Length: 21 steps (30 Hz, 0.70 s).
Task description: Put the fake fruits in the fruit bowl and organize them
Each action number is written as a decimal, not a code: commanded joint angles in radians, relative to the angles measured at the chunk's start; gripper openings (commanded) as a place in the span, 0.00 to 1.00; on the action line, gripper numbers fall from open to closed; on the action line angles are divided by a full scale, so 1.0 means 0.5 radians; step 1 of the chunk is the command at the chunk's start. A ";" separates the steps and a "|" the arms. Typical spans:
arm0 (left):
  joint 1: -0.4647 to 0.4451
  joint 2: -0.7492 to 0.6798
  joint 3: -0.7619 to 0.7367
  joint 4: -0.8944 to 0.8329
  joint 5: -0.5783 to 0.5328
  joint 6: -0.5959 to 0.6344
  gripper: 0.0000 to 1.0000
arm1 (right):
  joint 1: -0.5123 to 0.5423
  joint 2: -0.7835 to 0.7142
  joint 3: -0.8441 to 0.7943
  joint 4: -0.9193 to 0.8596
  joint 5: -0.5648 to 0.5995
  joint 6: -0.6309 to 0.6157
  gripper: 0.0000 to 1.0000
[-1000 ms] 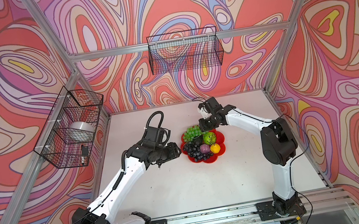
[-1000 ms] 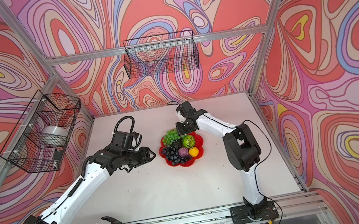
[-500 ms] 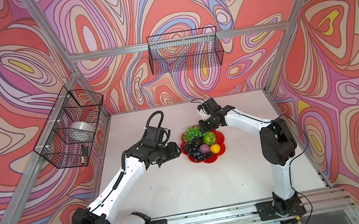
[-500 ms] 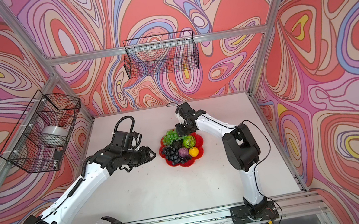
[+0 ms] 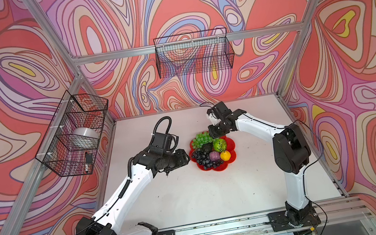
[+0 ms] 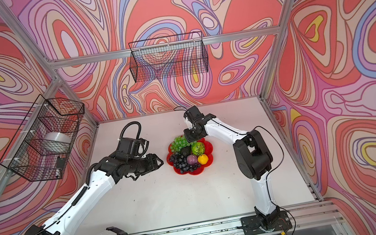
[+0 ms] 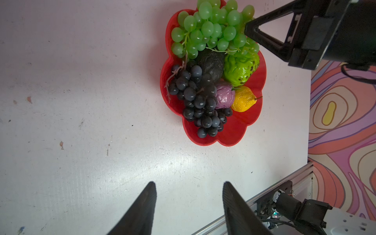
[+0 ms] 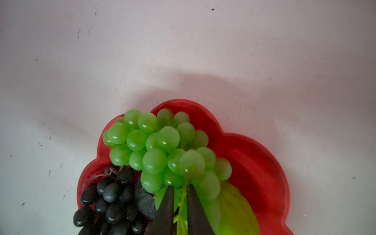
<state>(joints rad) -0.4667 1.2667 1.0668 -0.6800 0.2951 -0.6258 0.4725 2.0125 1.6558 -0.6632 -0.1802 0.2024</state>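
While looking through the right wrist view, see the right end effector [image 8: 180,186] low over the green grape bunch [image 8: 160,146], with fingers [image 8: 165,207] parted by a narrow slit and the bunch's green stem lying in that slit; cannot tell whether either finger touches the stem. Note the bunch lying at the far side of the fruit bowl [image 7: 236,130] in both top views, with some grapes covering the scalloped rim. Count six pieces inside that red bowl: besides the green bunch, dark purple grape bunch [image 7: 197,97] along the side nearest the left arm, blackish avocado [image 7: 211,63] in the middle touching both bunches, lime-green lumpy fruit [image 7: 240,69] beside the avocado, small purple ball [image 7: 223,96] and yellow-orange fruit [image 7: 243,99] touching each other toward the near side. See the left end effector [image 7: 188,184] spread wide and empty, above bare white table [image 7: 81,101], near the bowl yet apart from it.
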 commanded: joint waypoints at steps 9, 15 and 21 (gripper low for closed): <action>0.004 -0.016 0.058 -0.093 -0.066 0.036 0.58 | 0.005 -0.237 0.128 -0.083 -0.062 -0.001 0.29; 0.004 -0.079 0.147 -0.118 -0.300 0.093 0.99 | 0.005 -0.469 0.026 -0.076 0.172 -0.020 0.43; 0.010 -0.046 0.277 -0.104 -0.448 0.189 1.00 | 0.005 -0.736 -0.089 -0.085 0.329 -0.072 0.55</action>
<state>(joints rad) -0.4656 1.2434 1.1648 -0.7143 0.1345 -0.5671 0.4725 1.6741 1.6409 -0.6945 -0.0830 0.1867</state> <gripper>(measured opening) 0.997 0.541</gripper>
